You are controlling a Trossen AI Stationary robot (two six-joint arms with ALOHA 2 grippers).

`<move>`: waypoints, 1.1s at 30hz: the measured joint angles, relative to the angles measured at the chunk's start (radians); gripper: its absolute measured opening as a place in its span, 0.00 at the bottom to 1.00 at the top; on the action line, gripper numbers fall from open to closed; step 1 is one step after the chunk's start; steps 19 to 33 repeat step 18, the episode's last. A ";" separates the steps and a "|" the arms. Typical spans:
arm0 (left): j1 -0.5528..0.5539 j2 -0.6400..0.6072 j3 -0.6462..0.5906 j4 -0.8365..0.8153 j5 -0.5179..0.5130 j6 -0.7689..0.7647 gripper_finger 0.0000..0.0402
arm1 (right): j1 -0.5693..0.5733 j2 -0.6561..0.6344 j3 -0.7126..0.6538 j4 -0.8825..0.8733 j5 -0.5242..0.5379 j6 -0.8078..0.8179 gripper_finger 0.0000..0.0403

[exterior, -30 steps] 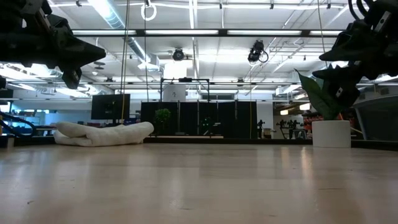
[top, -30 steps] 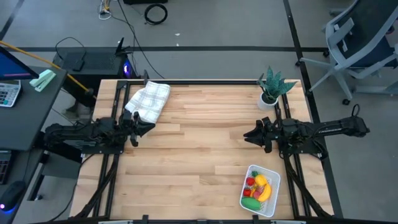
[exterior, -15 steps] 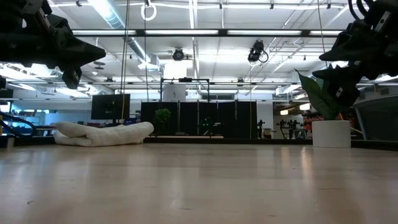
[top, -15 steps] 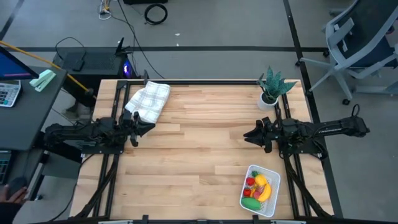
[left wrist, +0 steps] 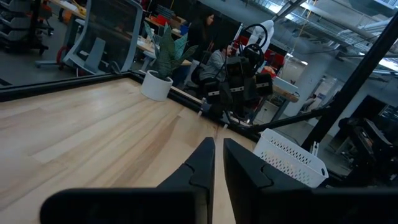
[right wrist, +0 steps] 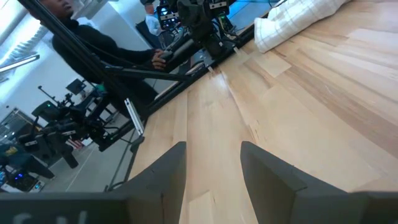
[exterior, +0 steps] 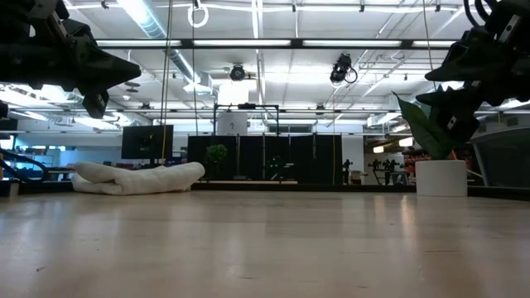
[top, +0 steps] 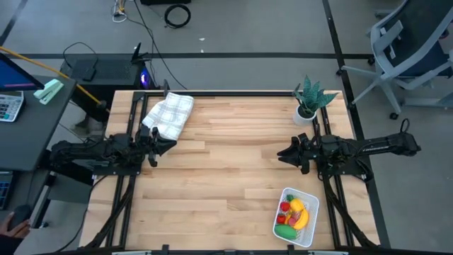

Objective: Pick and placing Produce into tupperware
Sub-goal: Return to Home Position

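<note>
The white tupperware basket stands at the table's near right corner and also shows in the left wrist view. Inside it lie the produce: a yellow banana, a green oblong piece and small red pieces. My left gripper hovers over the table's left side, shut and holding nothing; it points toward the right. My right gripper hovers over the right side, open and empty, pointing left. Both sit well above the table.
A white checked cloth lies crumpled at the far left. A green spiky plant in a white pot stands at the far right corner. Bare wood spans the middle between the arms. People show in the room beyond.
</note>
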 joint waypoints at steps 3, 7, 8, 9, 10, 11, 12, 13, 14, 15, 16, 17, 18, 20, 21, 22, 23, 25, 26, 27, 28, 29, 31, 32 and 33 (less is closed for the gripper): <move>0.000 0.000 0.000 0.000 0.000 0.000 0.09 | 0.000 0.000 0.000 0.000 0.000 0.000 0.40; 0.000 0.000 0.000 0.000 0.000 0.000 0.07 | 0.000 0.000 0.000 0.000 0.000 0.000 0.40; 0.000 0.000 0.000 0.000 0.000 0.000 0.07 | 0.000 0.000 0.000 0.000 0.000 0.000 0.40; 0.000 0.000 0.000 0.000 0.000 0.000 0.07 | 0.000 0.000 0.000 0.000 0.000 0.000 0.40; 0.000 0.000 0.000 0.000 0.000 0.000 0.07 | 0.000 0.000 0.000 0.000 0.000 0.000 0.40; 0.000 0.000 0.000 0.000 0.000 0.000 0.07 | 0.000 0.000 0.000 0.000 0.000 0.000 0.40; 0.000 0.000 0.000 0.000 0.000 0.000 0.07 | 0.000 0.000 0.000 0.000 0.000 0.000 0.40; 0.000 0.000 0.000 0.000 0.000 0.000 0.08 | 0.000 0.000 0.000 0.000 0.000 0.000 0.40; 0.000 0.000 0.000 0.000 0.000 0.000 0.08 | 0.000 0.000 0.000 0.000 0.000 0.000 0.40; 0.000 0.000 0.000 0.000 0.000 0.000 0.09 | 0.000 0.000 0.000 0.000 0.000 0.000 0.40; 0.000 0.000 0.000 0.000 0.000 0.000 0.09 | 0.000 0.000 0.000 0.000 0.000 0.000 0.40; 0.000 0.000 0.000 0.000 0.000 0.000 0.10 | 0.000 0.000 0.000 0.000 0.000 0.000 0.40; 0.000 0.000 0.000 0.000 0.000 0.000 0.10 | 0.000 0.000 0.000 0.000 0.000 0.000 0.40; 0.000 0.000 0.000 0.000 0.000 0.000 0.10 | 0.000 0.000 0.000 0.000 0.000 0.000 0.40; 0.000 0.000 0.000 0.000 0.000 0.000 0.10 | 0.000 0.000 0.000 0.000 0.000 0.000 0.40; 0.000 0.000 0.000 0.000 0.000 0.000 0.10 | 0.000 0.000 0.000 0.000 0.000 0.000 0.40; 0.000 0.000 0.000 0.000 0.000 0.000 0.10 | 0.000 0.000 0.000 0.000 0.000 0.000 0.40; 0.000 0.000 0.000 0.000 0.000 0.000 0.10 | 0.000 0.000 0.000 0.000 0.000 0.000 0.40; 0.000 0.000 0.000 0.000 0.000 0.000 0.10 | 0.000 0.000 0.000 0.000 0.000 0.000 0.40; 0.000 0.000 0.000 0.000 0.000 0.000 0.10 | 0.000 0.000 0.000 0.000 0.000 0.000 0.40; 0.000 0.000 0.000 0.000 0.000 0.000 0.10 | 0.000 0.000 0.000 0.000 0.000 0.000 0.40; 0.000 0.000 0.000 0.000 0.000 0.000 0.10 | 0.000 0.000 0.000 0.000 0.000 0.000 0.40; 0.000 0.000 0.000 0.000 0.000 0.000 0.10 | 0.000 0.000 0.000 0.000 0.000 0.000 0.40; 0.000 0.000 0.000 0.000 0.000 0.000 0.10 | 0.000 0.000 0.000 0.000 0.000 0.000 0.40; 0.000 0.000 0.000 0.000 0.000 0.000 0.10 | 0.000 0.000 0.000 0.000 0.000 0.000 0.40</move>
